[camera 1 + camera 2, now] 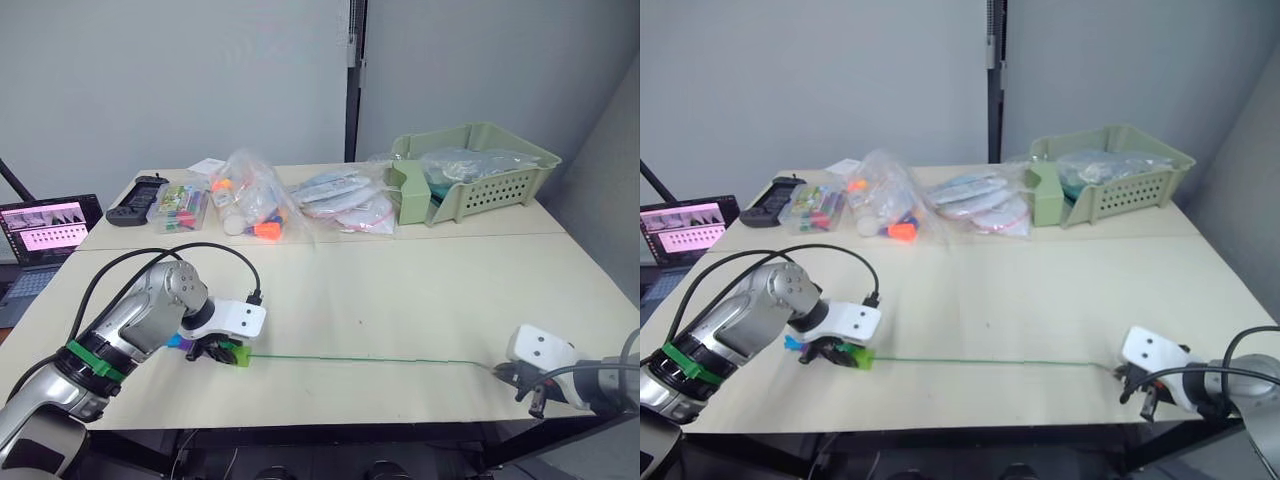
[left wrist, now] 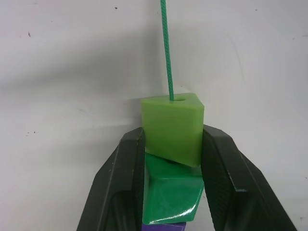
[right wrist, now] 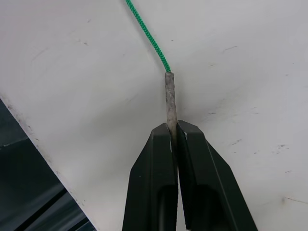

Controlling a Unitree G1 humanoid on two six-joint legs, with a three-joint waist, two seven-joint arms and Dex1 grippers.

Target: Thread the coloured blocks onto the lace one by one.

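stretching lace (image 1: 360, 359) between left end effector (image 2: 172, 159) clamping blocks (image 2: 173, 127) and right end effector (image 3: 173, 137) pinching its tip.

The left arm (image 1: 135, 320) was silver metal with a green band and looping black cables; both wrists wore white housings, with black fingers (image 2: 118, 192).

A big pale table (image 1: 400, 300) is standing in front of plain grey walls (image 1: 170, 80), and a dark strip (image 1: 354, 80) is running up between two wall panels. At the back of the table, a green basket (image 1: 478, 180) is sitting near clear bags (image 1: 300, 200), a small clear box of coloured bits (image 1: 178, 208) and a black controller (image 1: 138, 200). A laptop (image 1: 45, 232) is glowing pink and white off the table's left side, and soft light is falling evenly on everything.
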